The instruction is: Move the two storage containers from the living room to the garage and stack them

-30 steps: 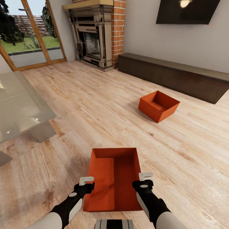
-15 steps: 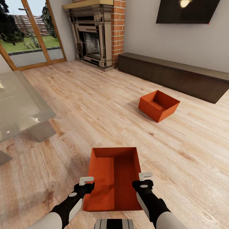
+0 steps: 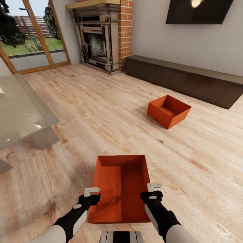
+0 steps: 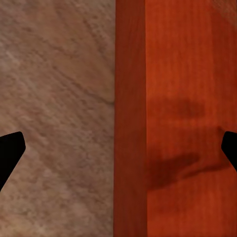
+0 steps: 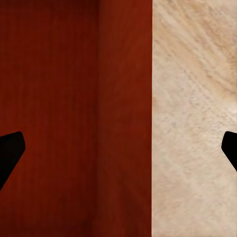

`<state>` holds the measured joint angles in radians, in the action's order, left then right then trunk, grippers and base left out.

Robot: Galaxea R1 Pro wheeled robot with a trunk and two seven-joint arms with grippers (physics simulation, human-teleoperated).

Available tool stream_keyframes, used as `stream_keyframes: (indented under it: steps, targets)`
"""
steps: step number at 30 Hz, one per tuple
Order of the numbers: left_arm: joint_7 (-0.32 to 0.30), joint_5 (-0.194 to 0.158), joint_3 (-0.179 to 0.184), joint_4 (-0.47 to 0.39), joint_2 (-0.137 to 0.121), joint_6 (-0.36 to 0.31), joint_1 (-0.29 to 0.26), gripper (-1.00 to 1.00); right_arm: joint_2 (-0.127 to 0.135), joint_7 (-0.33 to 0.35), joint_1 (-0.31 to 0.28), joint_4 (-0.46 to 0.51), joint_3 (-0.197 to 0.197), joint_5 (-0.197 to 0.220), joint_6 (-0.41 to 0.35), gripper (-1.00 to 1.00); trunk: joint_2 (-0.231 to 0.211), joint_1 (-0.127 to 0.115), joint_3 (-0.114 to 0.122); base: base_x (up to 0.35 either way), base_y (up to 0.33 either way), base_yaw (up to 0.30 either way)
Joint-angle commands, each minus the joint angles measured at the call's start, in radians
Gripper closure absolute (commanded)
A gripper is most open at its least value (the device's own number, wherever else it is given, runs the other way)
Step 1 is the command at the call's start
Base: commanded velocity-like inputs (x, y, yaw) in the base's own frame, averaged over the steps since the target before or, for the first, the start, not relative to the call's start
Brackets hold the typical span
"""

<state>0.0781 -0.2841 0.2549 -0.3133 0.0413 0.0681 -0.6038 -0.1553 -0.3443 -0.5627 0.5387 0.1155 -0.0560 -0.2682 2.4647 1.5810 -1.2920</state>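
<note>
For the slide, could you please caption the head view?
Both claws straddle the near container on the wood floor; the far container waits.

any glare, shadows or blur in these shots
Head view: bright glare spot on the TV, pale reflections on the glass table, all sharp. Left wrist view: soft finger shadows inside the near bin. Right wrist view: bin interior dark, wood floor washed bright.

Floor (image 3: 101, 111): light wood planks, running from the glass doors at the far left corner to the wall on the far right.

On it:
- far orange-red bin (image 3: 168, 111), lidless, turned diagonal to the planks, near the far right edge, just in front of the long dark low cabinet (image 3: 189, 79)
- cabinet sits along the far right wall edge
- brick fireplace (image 3: 101, 37) at the far edge
- near bin (image 3: 119, 189) at the near edge; resting or lifted, cannot tell
- glass table base (image 3: 44, 138) at the left edge
</note>
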Motion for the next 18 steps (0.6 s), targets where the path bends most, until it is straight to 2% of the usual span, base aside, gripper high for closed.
stream_keyframes:
  steps: [1,11,14,18]
  targets:
    - [0.006,-0.009,0.008,0.001,-0.001,0.004,-0.001,-1.00,0.000,-0.004,0.000,0.001,0.004,-0.006,-0.009,-1.00,0.000,0.000,-0.001,0.000,0.000,0.000]
    - [0.005,-0.009,0.008,0.000,-0.001,0.004,-0.001,-1.00,0.000,-0.004,0.000,0.003,0.004,-0.007,-0.009,-1.00,0.000,0.000,-0.001,0.000,0.000,0.000]
    - [0.004,-0.009,0.007,-0.001,-0.001,0.004,-0.001,-1.00,0.000,-0.004,0.000,0.007,0.004,-0.007,-0.009,-1.00,0.021,0.011,-0.010,0.000,0.000,0.000]
    - [0.005,-0.009,0.008,-0.002,-0.002,0.004,-0.001,-1.00,0.000,-0.004,0.000,0.009,0.004,-0.006,-0.009,-1.00,0.021,0.011,-0.010,0.000,0.000,0.000]
